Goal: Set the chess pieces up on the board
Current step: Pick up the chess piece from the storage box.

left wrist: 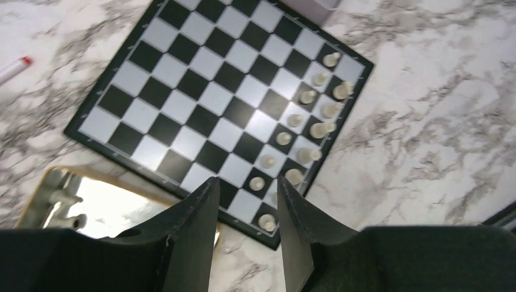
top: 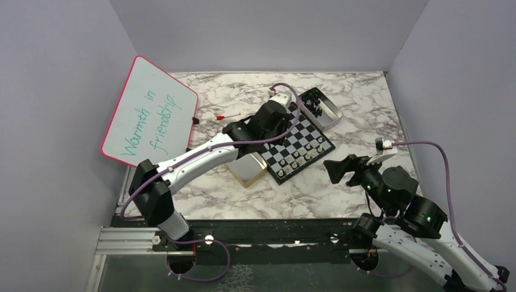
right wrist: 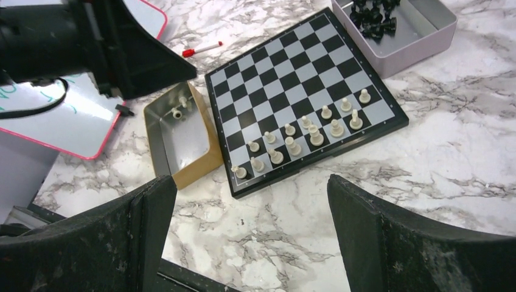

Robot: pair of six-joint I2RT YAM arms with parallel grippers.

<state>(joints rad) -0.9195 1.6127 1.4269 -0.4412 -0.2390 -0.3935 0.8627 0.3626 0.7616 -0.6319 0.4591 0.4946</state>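
Observation:
The chequered board [top: 302,131] lies mid-table. Several pale chess pieces [right wrist: 304,132] stand in two rows along its near edge, also in the left wrist view [left wrist: 316,109]. Black pieces [right wrist: 372,15] lie in a silver tin [right wrist: 426,33]. A few pale pieces [right wrist: 180,107] lie in a gold tin [right wrist: 188,159]. My left gripper [top: 261,128] hovers above the board's left side, open and empty; in its own view [left wrist: 246,190] it hangs over the board's corner next to the gold tin [left wrist: 42,201]. My right gripper [top: 342,169] is open and empty over bare marble in front of the board [right wrist: 252,194].
A pink-framed whiteboard [top: 149,112] leans at the back left. A red-capped marker [top: 228,115] lies behind the board. The silver tin [top: 331,112] touches the board's far corner, the gold tin [top: 248,168] its left edge. Grey walls enclose the marble table [top: 359,97].

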